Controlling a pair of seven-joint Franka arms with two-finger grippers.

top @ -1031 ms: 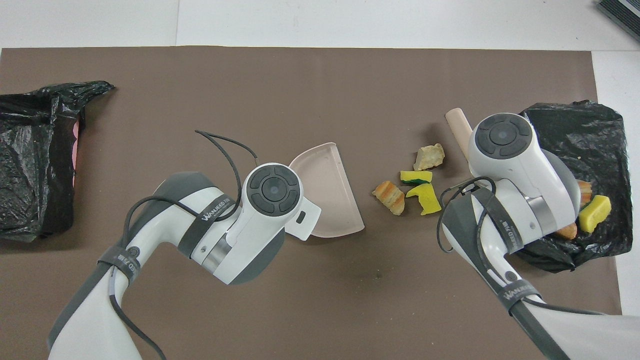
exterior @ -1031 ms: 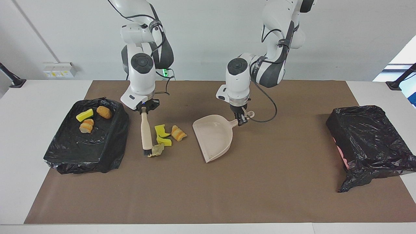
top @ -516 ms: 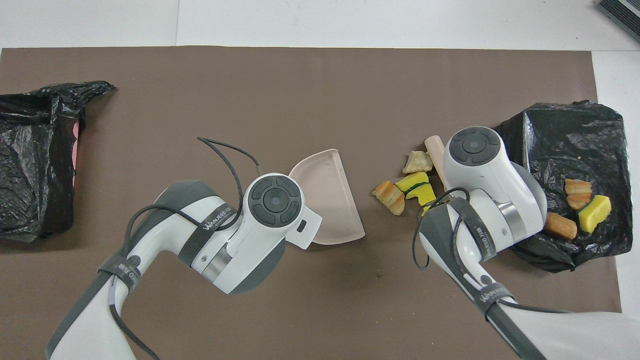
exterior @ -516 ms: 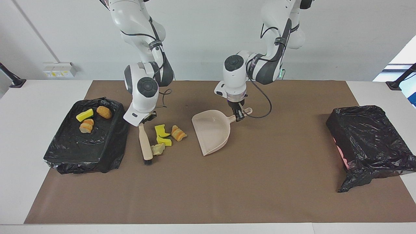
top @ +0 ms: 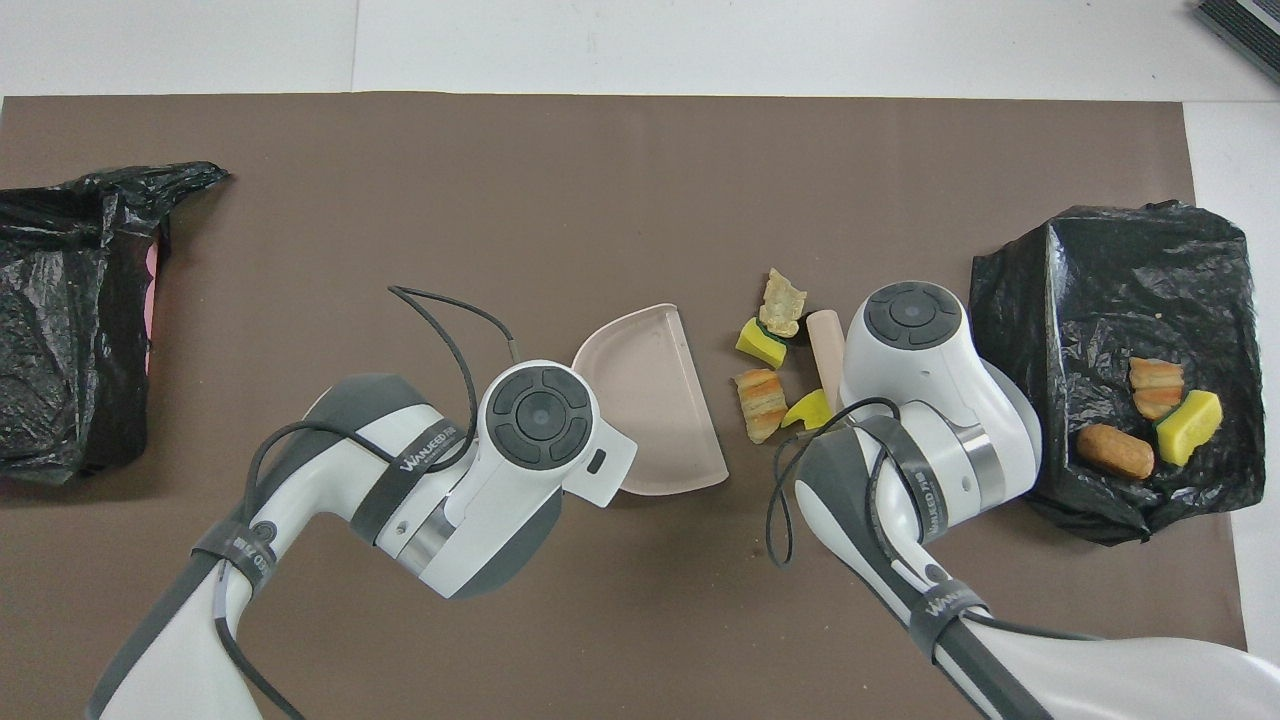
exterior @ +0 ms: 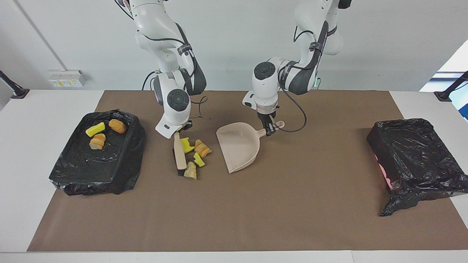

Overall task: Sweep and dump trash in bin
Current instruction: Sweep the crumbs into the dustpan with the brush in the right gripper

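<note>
Right gripper (exterior: 178, 130) clamped on brush (exterior: 179, 154), trash (exterior: 197, 153) just beside the brush below its jaws. Left gripper (exterior: 270, 129) pinching dustpan (exterior: 238, 146) handle, pan mouth facing the trash.

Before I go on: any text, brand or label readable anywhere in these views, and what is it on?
"WANJEED": on the grey strap around the left arm, overhead view.
"WANJEED", partly readable: on the strap around the right arm.
Wall socket plate: small markings, too small to read.
Nothing readable on the dustpan, brush or bags.

Both arms reach down, left gripper (exterior: 271, 130) and right gripper (exterior: 178, 132) clamped.
</note>
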